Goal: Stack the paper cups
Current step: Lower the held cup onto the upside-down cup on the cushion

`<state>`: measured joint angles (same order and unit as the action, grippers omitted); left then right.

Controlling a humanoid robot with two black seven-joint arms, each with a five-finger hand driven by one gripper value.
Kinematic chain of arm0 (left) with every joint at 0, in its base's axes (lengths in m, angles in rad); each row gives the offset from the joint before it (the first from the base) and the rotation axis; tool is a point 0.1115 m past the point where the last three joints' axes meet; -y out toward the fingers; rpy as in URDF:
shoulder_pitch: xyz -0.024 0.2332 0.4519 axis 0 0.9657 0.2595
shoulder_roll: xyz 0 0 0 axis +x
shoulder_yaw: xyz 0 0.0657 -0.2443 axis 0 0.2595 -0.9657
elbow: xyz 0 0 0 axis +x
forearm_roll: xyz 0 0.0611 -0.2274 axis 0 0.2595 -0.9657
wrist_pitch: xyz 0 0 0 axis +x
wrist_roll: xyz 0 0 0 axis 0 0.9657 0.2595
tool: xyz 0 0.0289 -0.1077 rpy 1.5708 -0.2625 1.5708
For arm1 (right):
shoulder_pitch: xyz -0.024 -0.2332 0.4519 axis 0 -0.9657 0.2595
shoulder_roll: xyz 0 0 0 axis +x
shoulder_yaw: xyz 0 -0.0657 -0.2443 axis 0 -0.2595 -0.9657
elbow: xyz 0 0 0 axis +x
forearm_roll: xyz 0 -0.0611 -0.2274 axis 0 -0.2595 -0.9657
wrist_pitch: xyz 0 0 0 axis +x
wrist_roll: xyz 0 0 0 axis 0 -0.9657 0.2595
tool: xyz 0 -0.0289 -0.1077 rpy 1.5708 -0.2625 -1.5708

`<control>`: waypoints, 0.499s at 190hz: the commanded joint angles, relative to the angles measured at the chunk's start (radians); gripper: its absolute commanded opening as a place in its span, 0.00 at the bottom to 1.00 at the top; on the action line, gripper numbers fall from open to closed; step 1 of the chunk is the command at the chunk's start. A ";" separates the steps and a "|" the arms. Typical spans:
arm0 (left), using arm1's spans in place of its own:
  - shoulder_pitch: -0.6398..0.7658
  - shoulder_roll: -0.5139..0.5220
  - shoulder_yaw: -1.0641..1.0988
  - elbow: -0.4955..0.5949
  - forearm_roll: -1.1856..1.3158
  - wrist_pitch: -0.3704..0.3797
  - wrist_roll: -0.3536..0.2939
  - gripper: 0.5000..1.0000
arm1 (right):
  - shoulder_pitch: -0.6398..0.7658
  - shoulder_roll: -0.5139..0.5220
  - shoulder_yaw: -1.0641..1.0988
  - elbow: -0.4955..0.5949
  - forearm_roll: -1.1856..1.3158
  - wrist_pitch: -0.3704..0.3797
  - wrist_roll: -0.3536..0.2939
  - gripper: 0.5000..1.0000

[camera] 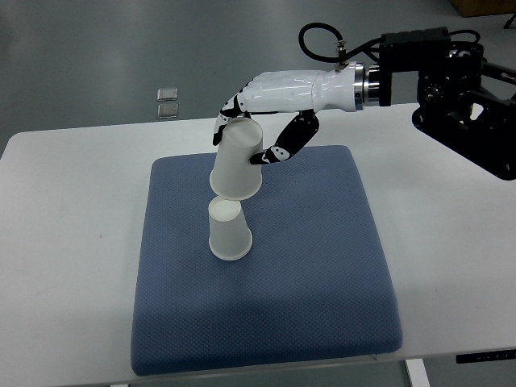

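Cup stacking, right hand (256, 129) clamped on upper paper cup (237, 161).
Second cup (228, 230) stands inverted just below the hand, mid-mat (322, 266); blue surface lies bare on every side.

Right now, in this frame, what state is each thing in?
Right hand: shut on the held paper cup, above the pad.
Held paper cup: upside down, tilted, lifted, its open mouth just above the lower cup.
Lower paper cup: upside down, standing on the pad, not yet covered.
Blue pad: lying flat on the white table.
Left hand: not in view.
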<state>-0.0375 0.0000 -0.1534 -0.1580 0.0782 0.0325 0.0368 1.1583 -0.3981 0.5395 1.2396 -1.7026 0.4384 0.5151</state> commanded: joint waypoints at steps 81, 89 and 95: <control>-0.001 0.000 0.000 0.000 0.000 0.000 0.000 1.00 | -0.002 0.067 -0.053 -0.012 -0.025 0.020 -0.052 0.00; -0.001 0.000 0.000 0.000 0.000 0.000 0.000 1.00 | -0.003 0.067 -0.053 -0.014 -0.026 0.020 -0.053 0.00; 0.001 0.000 0.000 0.000 0.000 0.000 0.000 1.00 | -0.005 0.068 -0.055 -0.014 -0.026 0.019 -0.058 0.00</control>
<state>-0.0380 0.0000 -0.1534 -0.1580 0.0782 0.0324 0.0363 1.1568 -0.3316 0.4876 1.2270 -1.7269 0.4600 0.4679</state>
